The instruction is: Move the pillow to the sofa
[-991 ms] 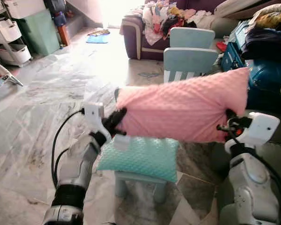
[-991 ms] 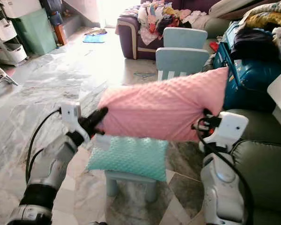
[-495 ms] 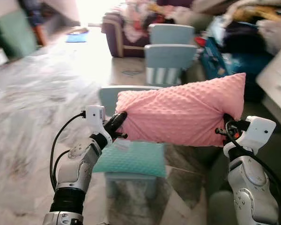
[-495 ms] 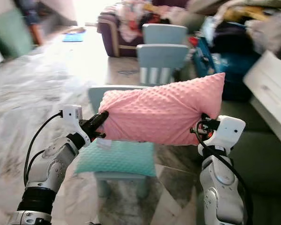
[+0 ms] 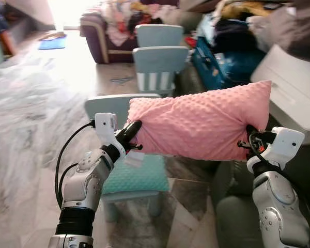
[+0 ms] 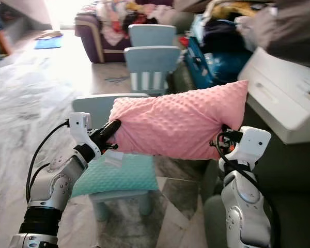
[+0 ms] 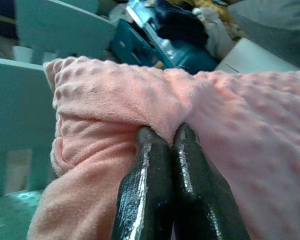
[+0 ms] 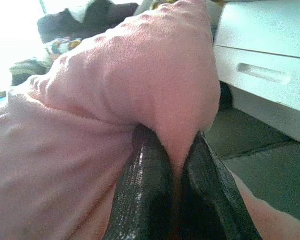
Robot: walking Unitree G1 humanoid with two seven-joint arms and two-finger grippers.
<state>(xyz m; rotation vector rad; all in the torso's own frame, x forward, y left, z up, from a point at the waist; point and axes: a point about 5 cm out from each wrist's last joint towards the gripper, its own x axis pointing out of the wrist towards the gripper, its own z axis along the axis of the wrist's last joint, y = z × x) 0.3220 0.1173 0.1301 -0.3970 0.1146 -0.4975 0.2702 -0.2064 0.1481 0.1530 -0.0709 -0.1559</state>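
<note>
You have the pink pillow held up in the air between both arms, stretched roughly level across the middle of the head view, its right corner tipped a little higher toward 2 o'clock. Your left gripper sits at the pillow's 9 o'clock end; in the left wrist view its two black fingers are pressed together with a fold of the pink fabric pinched at their tips. Your right gripper is at the 3 o'clock end, low on that edge, and in the right wrist view its fingers are clamped on a bunched corner of the pillow.

Directly under the left half of the pillow, at 7 o'clock from it, stands a small pale blue chair with a mint green cushion lying on its seat; the pillow hangs above it, clear of the cushion. Two more pale blue chairs stand at 12 o'clock, and behind them a dark purple sofa heaped with clothes. A white drawer unit sits at 2 o'clock, near the pillow's raised corner. Dark green upholstery lies at 5 o'clock, below your right arm.
</note>
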